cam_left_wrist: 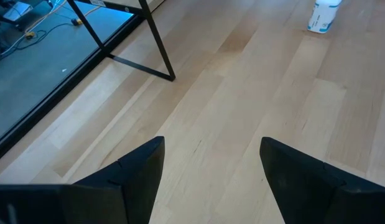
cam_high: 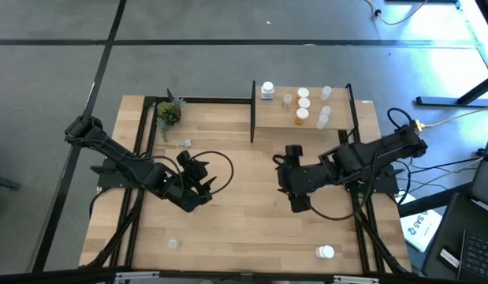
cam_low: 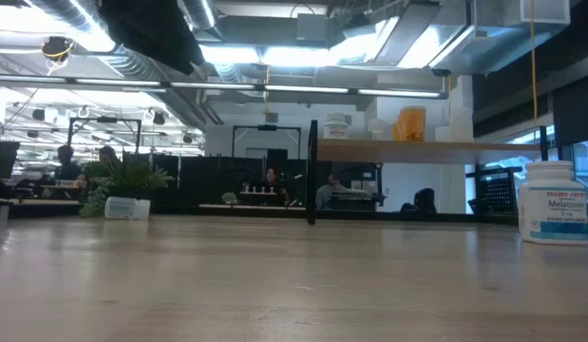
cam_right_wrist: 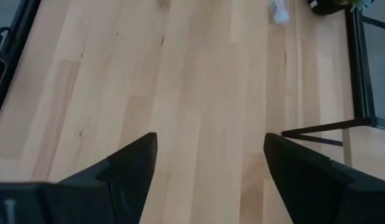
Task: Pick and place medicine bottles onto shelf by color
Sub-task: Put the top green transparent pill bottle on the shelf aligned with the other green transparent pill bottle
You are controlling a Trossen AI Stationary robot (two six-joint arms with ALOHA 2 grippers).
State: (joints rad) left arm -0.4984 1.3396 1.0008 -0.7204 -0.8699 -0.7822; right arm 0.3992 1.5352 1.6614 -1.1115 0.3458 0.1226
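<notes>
The left gripper (cam_high: 203,186) hovered over bare tabletop (cam_high: 244,213) left of centre, its jaws spread and empty. A clear bottle (cam_high: 184,143) lay near the potted plant (cam_high: 169,113), apart from those jaws, and a second clear bottle (cam_high: 173,244) stood near the front left edge. The right gripper (cam_high: 288,178) hovered right of centre, jaws likewise spread with nothing between them. A white bottle (cam_high: 325,252) stood on the table near the front right, well apart from both grippers. Behind the right gripper, the shelf (cam_high: 275,114) carried a white bottle (cam_high: 266,91), orange bottles (cam_high: 303,102) and clear bottles (cam_high: 324,106).
</notes>
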